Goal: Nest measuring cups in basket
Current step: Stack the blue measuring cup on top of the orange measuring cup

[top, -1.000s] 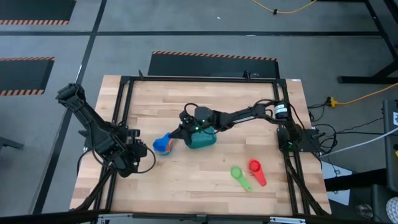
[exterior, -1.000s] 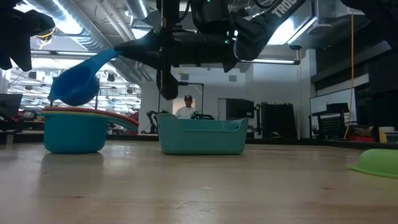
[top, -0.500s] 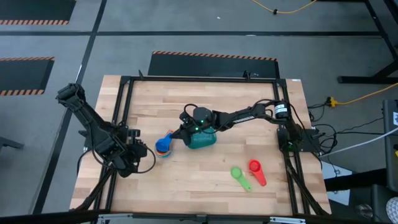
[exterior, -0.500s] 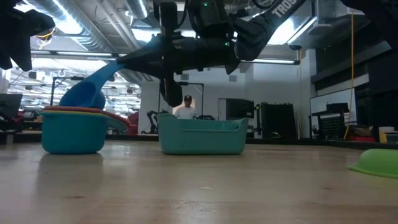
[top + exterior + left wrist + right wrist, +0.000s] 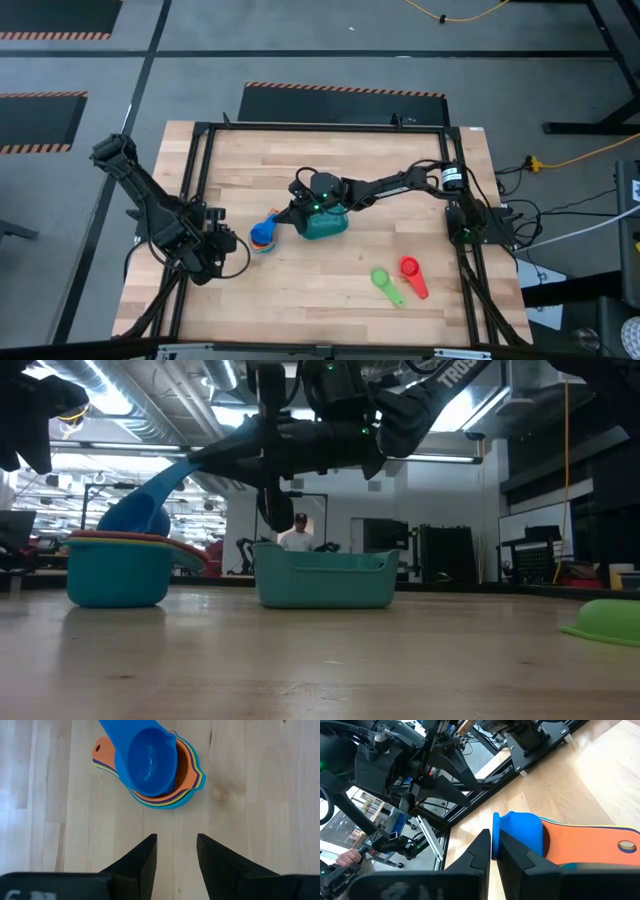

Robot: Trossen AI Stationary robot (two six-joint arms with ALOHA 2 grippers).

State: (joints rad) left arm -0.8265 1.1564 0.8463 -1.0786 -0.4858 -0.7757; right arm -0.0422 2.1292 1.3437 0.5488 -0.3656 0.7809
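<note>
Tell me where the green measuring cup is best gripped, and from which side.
Grip the green measuring cup by its flat handle, coming straight down from above with the fingers across the handle's width. The handle lies flat on the table, pointing toward the front right, clear of the red cup beside it. The round bowl is probably too wide.

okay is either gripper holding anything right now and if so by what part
The right gripper has the blue measuring cup by the end of its handle, bowl resting in the nested stack. The left gripper is open and holds nothing.
</note>
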